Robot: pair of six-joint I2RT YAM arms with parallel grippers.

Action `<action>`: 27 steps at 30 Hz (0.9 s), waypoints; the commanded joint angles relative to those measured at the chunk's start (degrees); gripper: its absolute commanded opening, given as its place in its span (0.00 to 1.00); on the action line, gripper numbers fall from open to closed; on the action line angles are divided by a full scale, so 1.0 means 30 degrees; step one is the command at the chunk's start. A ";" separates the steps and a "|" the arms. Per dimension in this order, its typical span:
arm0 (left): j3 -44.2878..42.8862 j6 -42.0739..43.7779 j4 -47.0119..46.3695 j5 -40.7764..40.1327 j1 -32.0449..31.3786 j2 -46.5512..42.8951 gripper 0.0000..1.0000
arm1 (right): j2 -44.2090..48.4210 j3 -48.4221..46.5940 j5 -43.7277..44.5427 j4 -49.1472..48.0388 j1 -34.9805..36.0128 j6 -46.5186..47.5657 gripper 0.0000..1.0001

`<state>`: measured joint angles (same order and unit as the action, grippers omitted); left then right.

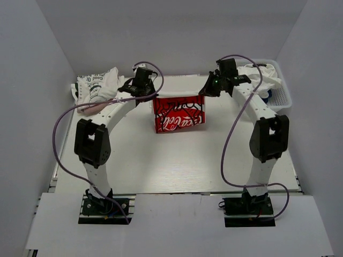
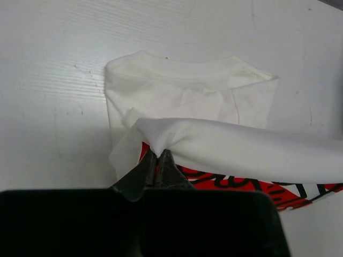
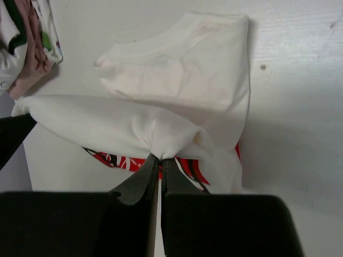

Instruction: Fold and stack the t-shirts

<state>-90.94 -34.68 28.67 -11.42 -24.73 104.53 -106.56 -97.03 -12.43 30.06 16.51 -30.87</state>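
A white t-shirt with red print [image 1: 178,113] lies partly folded at the table's middle back. My left gripper [image 1: 148,95] is shut on its lifted left edge [image 2: 155,139], and my right gripper [image 1: 210,92] is shut on its lifted right edge [image 3: 155,142]. The held edge stretches between the two grippers above the collar end [image 2: 182,69] of the shirt, which lies flat on the table. The red print [image 3: 177,166] shows under the lifted fold. A pile of folded t-shirts [image 1: 98,88], white with dark lettering on top and pinkish beneath, lies at the back left.
A white lattice basket [image 1: 281,93] with crumpled white cloth [image 1: 262,75] stands at the back right, close behind my right arm. Grey walls close in the table on three sides. The pile's edge shows in the right wrist view [image 3: 27,48].
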 commanded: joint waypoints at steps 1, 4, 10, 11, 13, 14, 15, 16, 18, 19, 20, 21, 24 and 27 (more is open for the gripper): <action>-0.2228 0.0514 -0.0063 0.1080 0.1152 0.2152 0.00 | -0.2266 -0.2772 -0.0603 -0.0178 -0.0785 0.0475 0.00; -0.3639 0.0338 -0.0237 0.1813 0.2001 0.4374 0.00 | -0.4786 -0.5001 -0.0927 -0.0762 -0.0904 0.1117 0.00; -0.7037 -0.0215 -0.0502 0.2254 0.3436 0.7808 0.00 | -0.9354 -0.7673 -0.3815 -0.5380 -0.1256 0.2231 0.00; -0.7245 -0.0219 -0.0792 0.2457 0.3439 0.8161 0.00 | -1.0000 -0.7762 -0.4349 -0.6117 -0.1314 0.2582 0.00; -0.8355 -0.0394 -0.0739 0.3159 0.3993 0.9273 0.00 | -1.0677 -0.8547 -0.4616 -0.7412 -0.1344 0.2498 0.41; -0.8882 -0.0394 -0.0418 0.3162 0.3996 0.9596 0.06 | -1.1695 -0.9018 -0.4763 -0.7443 -0.1315 0.2730 0.50; -0.9612 -0.0394 -0.0124 0.3162 0.4199 0.9832 0.25 | -1.1879 -1.0357 -0.4706 -0.7269 -0.1344 0.2790 0.56; -0.9620 -0.0626 -0.0122 0.3162 0.4201 1.0008 0.32 | -1.2026 -1.0602 -0.4822 -0.7268 -0.1373 0.2936 0.72; -0.9825 -0.0629 -0.0122 0.3367 0.4377 0.9778 0.49 | -1.1561 -1.0577 -0.4941 -0.7298 -0.1431 0.3170 0.90; -0.9825 -0.0629 -0.0122 0.3367 0.4377 0.9544 0.74 | -1.0805 -1.0401 -0.4911 -0.7239 -0.1432 0.3346 0.90; -0.9506 -0.0426 -0.0122 0.3135 0.4377 0.8903 0.94 | -0.9898 -0.9819 -0.4824 -0.7093 -0.1345 0.3464 0.90; -0.9271 -0.0424 -0.0122 0.2901 0.4377 0.8549 1.00 | -0.8729 -0.9350 -0.4533 -0.6947 -0.1344 0.3900 0.90; -0.7808 -0.0163 -0.0938 0.3306 0.4377 0.6971 1.00 | -0.5909 -0.6158 -0.5202 -0.7238 -0.1023 0.4110 0.90; -0.7188 0.0043 -0.1704 0.3891 0.4377 0.6699 1.00 | -0.3836 -0.3461 -0.6432 -0.6946 -0.0614 0.4198 0.90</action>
<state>-113.21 -35.81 26.83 -2.07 -11.07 131.41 -126.85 -110.61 -26.87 11.79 13.02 -20.32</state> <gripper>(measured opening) 0.996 0.902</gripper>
